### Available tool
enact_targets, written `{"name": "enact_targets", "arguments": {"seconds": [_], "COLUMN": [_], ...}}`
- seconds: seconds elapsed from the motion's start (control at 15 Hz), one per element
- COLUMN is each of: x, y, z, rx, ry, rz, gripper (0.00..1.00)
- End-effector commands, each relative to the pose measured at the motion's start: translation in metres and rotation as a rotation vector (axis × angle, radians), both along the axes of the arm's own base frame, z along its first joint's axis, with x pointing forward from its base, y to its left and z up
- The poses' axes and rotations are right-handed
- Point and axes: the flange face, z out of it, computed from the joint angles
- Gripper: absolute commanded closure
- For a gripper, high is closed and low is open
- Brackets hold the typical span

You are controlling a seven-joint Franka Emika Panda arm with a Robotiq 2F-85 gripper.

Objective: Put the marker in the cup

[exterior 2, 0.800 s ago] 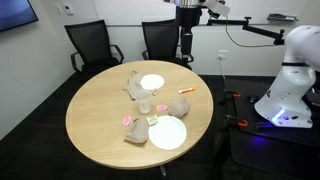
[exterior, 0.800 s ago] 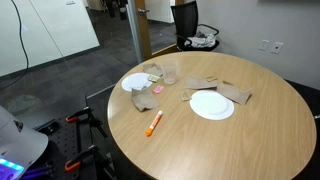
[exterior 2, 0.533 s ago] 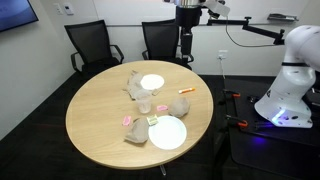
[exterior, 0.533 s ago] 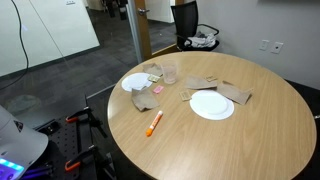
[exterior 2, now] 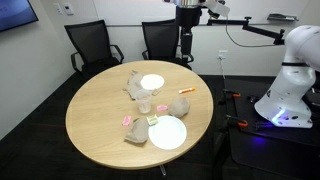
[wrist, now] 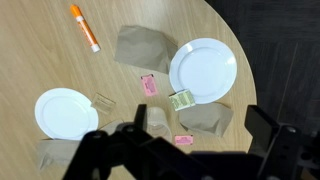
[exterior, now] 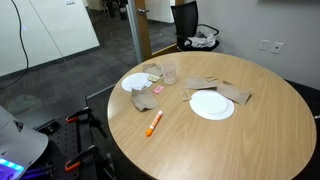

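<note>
Nothing of the task is yet done: the marker (exterior: 153, 123) lies flat on the table (exterior: 230, 150), well apart from the cup (exterior: 171, 73), which stands among paper scraps (wrist: 140, 47). The gripper (wrist: 180, 140) is held above, jaws spread wide, nothing grasped. Grasping, carrying and dropping remain. No writing can be read; the pink packet (wrist: 149, 87) and green packet (wrist: 181, 99) are too small
</note>
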Motion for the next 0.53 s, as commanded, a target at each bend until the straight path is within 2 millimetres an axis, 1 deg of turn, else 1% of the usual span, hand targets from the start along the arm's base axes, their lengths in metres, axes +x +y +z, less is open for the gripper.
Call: {"name": "enact_targets", "arguments": {"seconds": [0.0, 0.27, 0.47], "x": [0.001, -0.002, -0.002], "y": [-0.02, -0.056, -0.087], "z": [-0.003, -0.011, -0.022], "rx": [-0.012, -0.027, -0.043], "ry": [-0.009, -0.022, -0.064], "rz": [-0.01, -0.026, -0.028], "gripper": [0.0, 0.0, 0.0]}}
